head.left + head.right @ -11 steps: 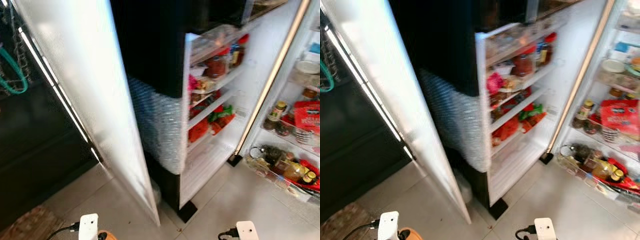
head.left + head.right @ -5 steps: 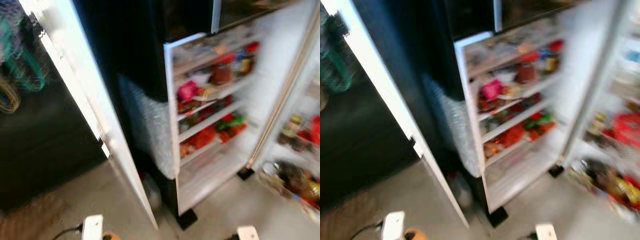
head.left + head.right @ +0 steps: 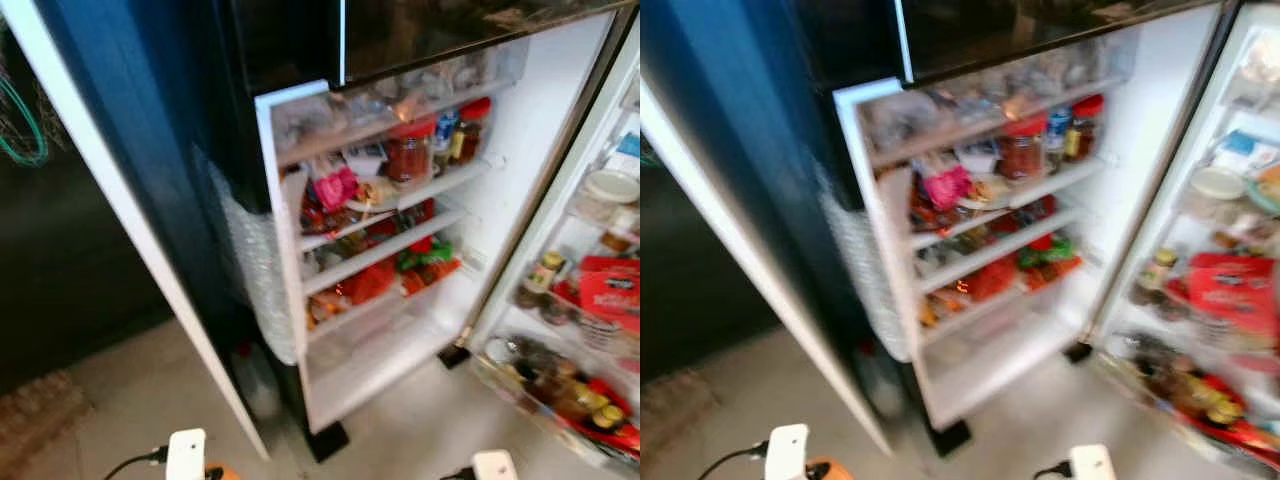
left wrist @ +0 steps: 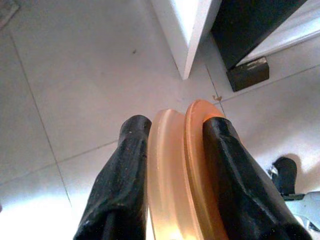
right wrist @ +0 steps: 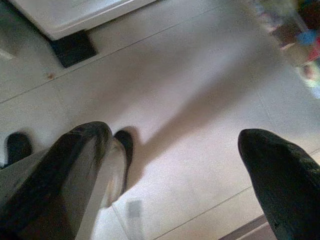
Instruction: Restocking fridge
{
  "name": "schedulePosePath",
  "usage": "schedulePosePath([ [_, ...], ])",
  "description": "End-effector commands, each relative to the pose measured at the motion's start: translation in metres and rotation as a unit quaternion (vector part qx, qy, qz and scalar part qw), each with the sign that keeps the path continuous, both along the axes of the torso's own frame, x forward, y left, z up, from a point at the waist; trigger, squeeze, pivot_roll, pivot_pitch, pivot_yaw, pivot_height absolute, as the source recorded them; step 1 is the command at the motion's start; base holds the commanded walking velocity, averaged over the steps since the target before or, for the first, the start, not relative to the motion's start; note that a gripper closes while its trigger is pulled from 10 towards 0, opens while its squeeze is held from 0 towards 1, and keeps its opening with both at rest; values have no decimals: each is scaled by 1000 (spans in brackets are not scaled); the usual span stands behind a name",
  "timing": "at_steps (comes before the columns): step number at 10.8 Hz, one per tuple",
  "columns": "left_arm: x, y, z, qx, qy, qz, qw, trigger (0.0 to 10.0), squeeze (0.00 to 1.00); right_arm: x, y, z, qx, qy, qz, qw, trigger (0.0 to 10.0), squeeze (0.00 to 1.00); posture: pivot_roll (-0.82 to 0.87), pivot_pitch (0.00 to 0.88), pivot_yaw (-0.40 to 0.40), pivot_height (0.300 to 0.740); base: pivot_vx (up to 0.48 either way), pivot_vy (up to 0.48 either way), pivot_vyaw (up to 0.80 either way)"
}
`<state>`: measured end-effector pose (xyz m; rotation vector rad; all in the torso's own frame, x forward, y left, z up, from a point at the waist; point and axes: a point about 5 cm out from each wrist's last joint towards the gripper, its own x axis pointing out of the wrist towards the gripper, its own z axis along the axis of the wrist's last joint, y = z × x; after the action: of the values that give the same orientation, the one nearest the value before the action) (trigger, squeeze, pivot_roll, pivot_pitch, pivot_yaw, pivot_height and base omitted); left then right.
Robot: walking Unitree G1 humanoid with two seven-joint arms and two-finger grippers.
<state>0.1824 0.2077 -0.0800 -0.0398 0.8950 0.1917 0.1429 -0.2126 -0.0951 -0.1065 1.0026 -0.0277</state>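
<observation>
Open fridge (image 3: 520, 130); orange disc (image 4: 177, 175) upright.

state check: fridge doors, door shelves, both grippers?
left of fridge: plain white panel
right fridge door: open, racks stocked
fridge shelves: stocked; bottom shelf bare
red-lidded jar: upright, lid on
left gripper: fingers shut on orange disc
right gripper: fingers open, above floor

The lit fridge interior (image 3: 400, 240) glows white; the left stays dim. The right eye view is motion-blurred. Soft shadows cross the pale floor (image 5: 190, 100).
</observation>
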Motion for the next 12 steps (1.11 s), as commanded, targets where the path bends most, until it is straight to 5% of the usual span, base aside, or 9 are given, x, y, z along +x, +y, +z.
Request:
schedulePosePath([
  [1,-6,2,-3,2,18,0,1000,10000,0,-6,-5,-1,-1,9,-7,1000,10000,0,-179,25,69,740,0,-334,0],
  [4,-7,2,-3,2,18,2,1000,10000,0,-19,-20,-2,-8,16,-19,1000,10000,0,-180,38,69,740,0,-331,0],
  [12,-4,1,-2,-2,12,1,1000,10000,0,-22,-20,-3,-12,21,-31,999,10000,0,-182,49,69,740,0,-330,0],
])
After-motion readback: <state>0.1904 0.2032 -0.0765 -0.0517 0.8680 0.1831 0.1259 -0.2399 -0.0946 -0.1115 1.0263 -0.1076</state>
